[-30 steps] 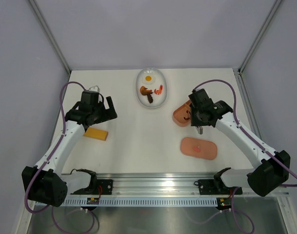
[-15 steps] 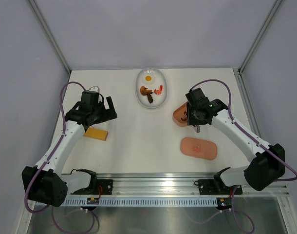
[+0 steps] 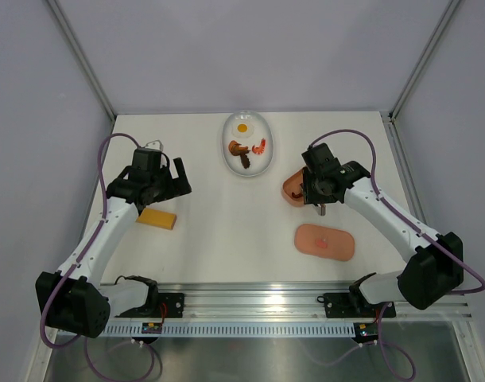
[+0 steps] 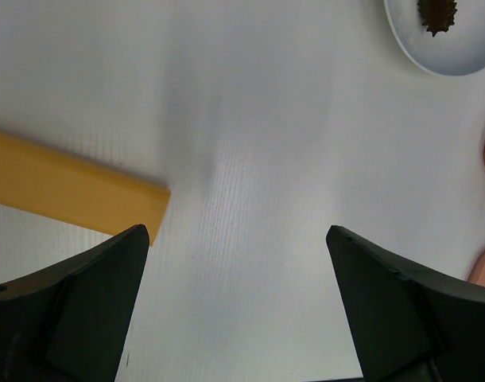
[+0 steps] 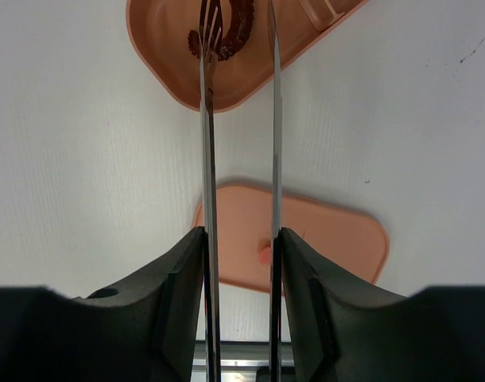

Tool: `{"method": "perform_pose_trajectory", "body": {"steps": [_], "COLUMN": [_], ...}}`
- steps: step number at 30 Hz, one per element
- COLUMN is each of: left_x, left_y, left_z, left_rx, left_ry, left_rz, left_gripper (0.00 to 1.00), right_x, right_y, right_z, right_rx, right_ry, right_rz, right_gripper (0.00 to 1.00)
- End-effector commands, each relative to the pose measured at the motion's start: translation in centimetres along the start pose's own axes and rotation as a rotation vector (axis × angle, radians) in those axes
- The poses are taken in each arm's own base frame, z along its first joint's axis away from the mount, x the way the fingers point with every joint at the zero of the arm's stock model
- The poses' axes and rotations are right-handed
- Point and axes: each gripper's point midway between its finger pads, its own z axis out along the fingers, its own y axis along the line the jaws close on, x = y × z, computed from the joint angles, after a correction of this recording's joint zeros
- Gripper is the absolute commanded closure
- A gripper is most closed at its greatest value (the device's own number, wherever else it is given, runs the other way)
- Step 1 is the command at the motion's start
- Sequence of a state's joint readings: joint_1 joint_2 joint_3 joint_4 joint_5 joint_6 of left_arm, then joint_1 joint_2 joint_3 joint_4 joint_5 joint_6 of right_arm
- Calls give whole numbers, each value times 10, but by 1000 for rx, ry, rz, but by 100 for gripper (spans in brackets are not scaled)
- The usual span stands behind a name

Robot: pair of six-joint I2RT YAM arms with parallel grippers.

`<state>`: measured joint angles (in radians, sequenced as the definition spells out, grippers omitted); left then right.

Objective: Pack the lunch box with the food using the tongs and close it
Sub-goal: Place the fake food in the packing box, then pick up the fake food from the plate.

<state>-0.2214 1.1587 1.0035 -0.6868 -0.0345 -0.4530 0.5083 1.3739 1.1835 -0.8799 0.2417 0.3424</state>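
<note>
Tongs [image 5: 207,159] are sitting roughly level between the fingers of the right gripper [image 5: 241,239], which is pressing on the two slim silver arms from outside while they are standing a little apart. Their tips are hanging over the lunch box [image 5: 242,83], a salmon-pink tub with a brown food piece [image 5: 238,28] lying inside. One tip is overlapping that piece, but I cannot tell whether it is touching it. The matching pink lid [image 5: 322,239] is lying flat on the white table [image 3: 219,231], just in front of the tub. Farther back, the white oval dish [image 3: 226,147] is holding a fried egg [image 3: 242,127], an orange shrimp [image 3: 260,146] and brown bits. The left gripper [image 4: 236,263] is hovering wide open and holding nothing, beside a yellow-orange block [image 4: 67,187].
</note>
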Motion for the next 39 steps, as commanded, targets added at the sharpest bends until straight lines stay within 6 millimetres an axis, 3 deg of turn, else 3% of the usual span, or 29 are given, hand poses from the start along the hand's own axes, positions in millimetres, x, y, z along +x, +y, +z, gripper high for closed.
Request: {"method": "perform_pose_trajectory", "body": {"steps": [1, 10, 17, 21, 29, 38, 39], "left_x": [-7, -12, -11, -12, -14, -14, -15], "left_y": [-1, 4, 3, 5, 10, 9, 9], "left_z": [-6, -11, -13, -15, -23, -21, -21], "left_rx": [9, -16, -13, -21, -40, -34, -33], "left_ry": [-45, -67, -71, -75, -100, -97, -98], "left_rz": [11, 21, 20, 19, 30, 42, 43], "left_gripper": [1, 1, 1, 1, 1, 1, 1], "right_x": [-24, -46, -68, -92, -124, -177, -177], "right_y": [7, 11, 21, 33, 66, 97, 99], "right_z": [-14, -39, -37, -41, -15, 24, 36], "right_rx": [-41, -72, -89, -123, -177, -173, -161], "right_ry": [-78, -134, -161, -202, -166, -191, -176], "right_rz": [35, 19, 15, 22, -5, 21, 21], "right_gripper": [52, 53, 52, 52, 53, 52, 52]}}
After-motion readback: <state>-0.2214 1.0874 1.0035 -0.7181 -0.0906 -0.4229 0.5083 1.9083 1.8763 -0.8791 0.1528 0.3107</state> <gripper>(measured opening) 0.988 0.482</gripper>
